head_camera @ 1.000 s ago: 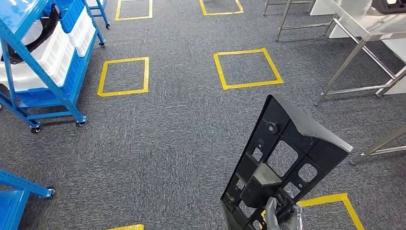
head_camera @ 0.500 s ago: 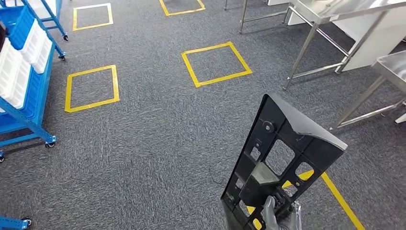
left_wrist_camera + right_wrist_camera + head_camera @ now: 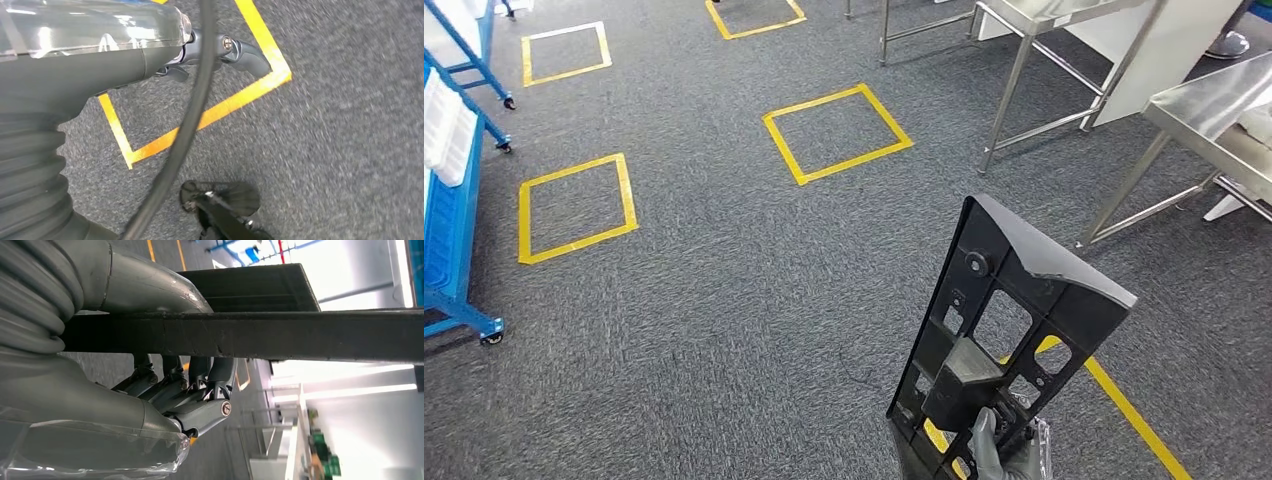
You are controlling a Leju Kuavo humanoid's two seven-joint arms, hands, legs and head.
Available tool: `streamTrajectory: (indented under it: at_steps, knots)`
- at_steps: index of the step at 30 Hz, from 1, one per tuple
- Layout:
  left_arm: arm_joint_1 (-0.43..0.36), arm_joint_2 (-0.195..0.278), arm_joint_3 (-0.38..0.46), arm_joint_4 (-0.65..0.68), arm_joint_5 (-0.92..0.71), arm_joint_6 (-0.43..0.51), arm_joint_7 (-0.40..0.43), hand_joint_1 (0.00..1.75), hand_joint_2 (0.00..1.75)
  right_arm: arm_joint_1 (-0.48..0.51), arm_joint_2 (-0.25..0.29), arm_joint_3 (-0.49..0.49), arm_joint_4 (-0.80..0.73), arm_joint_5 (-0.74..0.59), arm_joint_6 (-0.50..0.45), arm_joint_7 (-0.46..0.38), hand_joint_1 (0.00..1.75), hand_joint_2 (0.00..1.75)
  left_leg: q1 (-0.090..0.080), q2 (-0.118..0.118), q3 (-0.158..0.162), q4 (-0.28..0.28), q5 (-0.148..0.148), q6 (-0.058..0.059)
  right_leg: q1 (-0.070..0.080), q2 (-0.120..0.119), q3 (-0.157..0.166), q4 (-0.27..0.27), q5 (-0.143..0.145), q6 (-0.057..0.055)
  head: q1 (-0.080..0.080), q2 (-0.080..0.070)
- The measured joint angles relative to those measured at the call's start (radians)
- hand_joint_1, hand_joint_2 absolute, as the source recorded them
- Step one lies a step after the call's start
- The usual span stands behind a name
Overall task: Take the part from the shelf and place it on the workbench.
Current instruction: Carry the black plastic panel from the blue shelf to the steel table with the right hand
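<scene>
The part (image 3: 1014,330) is a long black plastic panel with several cut-outs and a grey sloped top. It stands upright over the carpet at the lower right of the head view. My right hand (image 3: 1004,455) grips its lower end; in the right wrist view the thumb lies on one side of the part (image 3: 250,332) and the fingers (image 3: 175,385) curl round the other. The steel workbench (image 3: 1214,100) stands at the far right. The blue shelf (image 3: 449,200) is at the left edge. My left hand (image 3: 220,50) hangs over the carpet, holding nothing, its fingers loosely out.
A second steel table (image 3: 1064,15) with thin legs stands at the upper right. Yellow tape squares (image 3: 836,132) mark the grey carpet ahead, and a yellow line (image 3: 1124,410) runs beside the part. White bins (image 3: 444,130) sit on the blue shelf.
The whole view has shifted: the blue shelf has slid out to the left edge and the steel tables have come closer on the right. The part stays in my right hand's grip.
</scene>
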Motion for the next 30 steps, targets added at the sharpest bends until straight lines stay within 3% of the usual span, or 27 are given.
streamTrajectory:
  at_steps: [1, 2, 3, 4, 5, 7, 9, 10, 12, 14, 15, 17, 19, 20, 22, 23, 24, 25, 26, 28, 30]
  knots:
    - [0.0, 0.0, 0.0, 0.0, 0.0, 0.0, 0.0, 0.0, 1.75, 0.0, 0.0, 0.0, 0.0, 0.0, 0.0, 0.0, 1.75, 1.75, -0.001, -0.011, 0.021, -0.057, 0.033, 0.004, 0.0, 0.009, 0.001, 0.0, 0.0, 0.001, 0.0, 0.0]
    - [0.0, 0.001, 0.0, 0.0, 0.0, 0.0, 0.001, 0.0, 1.75, 0.0, 0.0, 0.0, 0.0, 0.0, 0.0, 0.0, 1.75, 1.75, -0.001, -0.037, 0.046, -0.124, 0.067, 0.011, 0.0, 0.02, 0.002, 0.001, -0.001, 0.002, 0.0, 0.0]
    - [-0.001, 0.001, 0.0, 0.0, -0.001, 0.0, 0.002, 0.0, 1.75, 0.0, 0.0, 0.0, 0.0, 0.0, 0.0, 0.0, 1.75, 1.75, -0.003, -0.059, 0.073, -0.196, 0.098, 0.018, -0.002, 0.038, 0.0, 0.002, -0.002, 0.007, 0.0, 0.0]
    - [-0.002, 0.0, 0.0, 0.0, -0.001, 0.0, 0.004, 0.0, 1.75, 0.001, 0.0, 0.001, 0.0, 0.0, -0.001, 0.0, 1.75, 1.75, -0.003, -0.068, 0.104, -0.276, 0.132, 0.03, -0.002, 0.035, -0.008, 0.015, -0.011, 0.019, 0.0, 0.0]
    - [-0.003, 0.0, 0.0, 0.0, -0.002, 0.0, 0.005, 0.0, 1.75, 0.001, 0.0, 0.001, -0.001, 0.001, -0.002, 0.0, 1.75, 1.75, -0.002, -0.062, 0.115, -0.301, 0.136, 0.038, -0.002, 0.019, -0.027, 0.046, -0.031, 0.031, 0.001, 0.0]
    - [-0.001, -0.003, 0.0, 0.0, -0.003, -0.001, 0.006, 0.0, 1.75, 0.002, 0.001, 0.001, -0.001, 0.001, -0.005, 0.001, 1.75, 1.75, -0.001, -0.012, 0.127, -0.325, 0.143, 0.05, -0.004, -0.032, -0.089, 0.162, -0.093, 0.052, 0.0, 0.0]
    - [0.002, -0.003, 0.0, 0.0, -0.005, -0.002, 0.007, 0.0, 1.75, 0.003, 0.001, 0.002, -0.001, 0.001, -0.005, 0.003, 1.75, 1.75, -0.003, 0.019, 0.129, -0.323, 0.139, 0.05, -0.011, -0.047, -0.138, 0.254, -0.121, 0.06, 0.0, 0.0]
    - [0.002, -0.003, 0.0, 0.0, -0.007, -0.002, 0.008, 0.0, 1.75, 0.004, 0.001, 0.002, -0.001, 0.001, -0.005, 0.004, 1.75, 1.75, -0.002, 0.033, 0.13, -0.322, 0.136, 0.049, -0.014, -0.051, -0.139, 0.252, -0.107, 0.063, 0.0, 0.0]
    - [0.001, -0.004, 0.0, 0.0, -0.009, -0.002, 0.009, 0.0, 1.75, 0.006, 0.0, 0.002, 0.0, 0.001, -0.006, 0.007, 1.75, 1.75, -0.002, 0.056, 0.135, -0.318, 0.128, 0.042, -0.019, -0.076, -0.083, 0.146, -0.043, 0.067, 0.0, 0.0]
    - [0.0, -0.004, 0.0, 0.0, -0.009, -0.003, 0.012, 0.0, 1.75, 0.006, 0.001, 0.002, 0.0, 0.002, -0.008, 0.009, 1.75, 1.75, -0.006, 0.075, 0.141, -0.31, 0.116, 0.029, -0.016, -0.113, -0.022, 0.033, -0.003, 0.06, 0.0, 0.0]
    - [0.0, -0.004, 0.0, 0.0, -0.01, -0.003, 0.013, 0.0, 1.75, 0.006, 0.001, 0.002, -0.001, 0.002, -0.01, 0.009, 1.75, 1.75, -0.008, 0.084, 0.144, -0.308, 0.11, 0.023, -0.013, -0.122, -0.009, 0.008, 0.0, 0.054, 0.0, 0.0]
    - [-0.003, -0.005, 0.0, 0.0, -0.01, -0.003, 0.016, 0.0, 1.75, 0.008, 0.002, 0.003, -0.001, 0.004, -0.012, 0.01, 1.75, 1.75, -0.008, 0.102, 0.153, -0.308, 0.104, 0.011, -0.009, -0.106, -0.008, 0.002, -0.003, 0.04, 0.0, 0.0]
    - [-0.007, -0.006, 0.0, 0.0, -0.011, -0.003, 0.017, 0.0, 1.75, 0.011, 0.002, 0.003, -0.001, 0.005, -0.014, 0.011, 1.75, 1.75, -0.002, 0.082, 0.157, -0.294, 0.088, -0.001, -0.011, -0.086, -0.005, -0.003, -0.001, 0.027, 0.0, 0.0]
    - [-0.008, -0.008, -0.001, 0.0, -0.011, -0.004, 0.018, 0.0, 1.75, 0.011, 0.002, 0.004, -0.002, 0.006, -0.015, 0.011, 1.75, 1.75, 0.0, 0.058, 0.145, -0.262, 0.065, -0.005, -0.013, -0.077, -0.004, -0.006, 0.002, 0.021, 0.0, 0.0]
    - [-0.004, -0.01, -0.001, 0.0, -0.011, -0.004, 0.018, 0.0, 1.75, 0.011, 0.002, 0.006, -0.002, 0.008, -0.015, 0.011, 1.75, 1.75, 0.003, 0.012, 0.091, -0.142, -0.002, -0.009, -0.012, -0.056, -0.004, -0.007, 0.004, 0.013, 0.0, 0.0]
    - [-0.001, -0.01, -0.001, 0.0, -0.011, -0.004, 0.018, 0.0, 1.75, 0.011, 0.002, 0.007, -0.002, 0.009, -0.015, 0.012, 1.75, 1.75, 0.003, 0.005, 0.057, -0.072, -0.031, -0.009, -0.01, -0.044, -0.005, -0.006, 0.004, 0.011, 0.0, 0.0]
    - [0.001, -0.01, -0.001, 0.0, -0.011, -0.004, 0.018, 0.0, 1.75, 0.011, 0.002, 0.008, -0.002, 0.01, -0.015, 0.012, 1.75, 1.75, 0.003, 0.003, 0.032, -0.025, -0.041, -0.008, -0.008, -0.031, -0.005, -0.004, 0.003, 0.01, 0.0, 0.0]
    - [0.003, -0.01, -0.001, 0.0, -0.011, -0.004, 0.018, 0.0, 1.75, 0.012, 0.002, 0.008, -0.002, 0.011, -0.016, 0.013, 1.75, 1.75, 0.002, 0.001, 0.023, -0.014, -0.03, -0.006, -0.007, -0.016, -0.005, -0.002, 0.003, 0.01, 0.0, 0.0]
    - [0.003, -0.01, -0.001, 0.0, -0.011, -0.004, 0.018, 0.0, 1.75, 0.012, 0.002, 0.009, -0.002, 0.012, -0.016, 0.013, 1.75, 1.75, 0.002, -0.002, 0.031, -0.042, -0.001, -0.002, -0.005, -0.002, -0.004, 0.0, 0.002, 0.01, 0.0, 0.0]
    - [0.003, -0.01, -0.001, 0.0, -0.011, -0.004, 0.018, 0.0, 1.75, 0.012, 0.002, 0.009, -0.001, 0.012, -0.016, 0.013, 1.75, 1.75, 0.002, -0.034, 0.082, -0.174, 0.075, 0.01, -0.004, 0.024, -0.002, 0.002, 0.001, 0.011, 0.0, 0.0]
    - [0.003, -0.009, -0.001, 0.0, -0.011, -0.004, 0.018, 0.0, 1.75, 0.011, 0.002, 0.011, -0.001, 0.013, -0.016, 0.013, 1.75, 1.75, 0.001, -0.073, 0.118, -0.271, 0.108, 0.018, -0.005, 0.047, -0.007, 0.005, 0.002, 0.018, 0.0, 0.0]
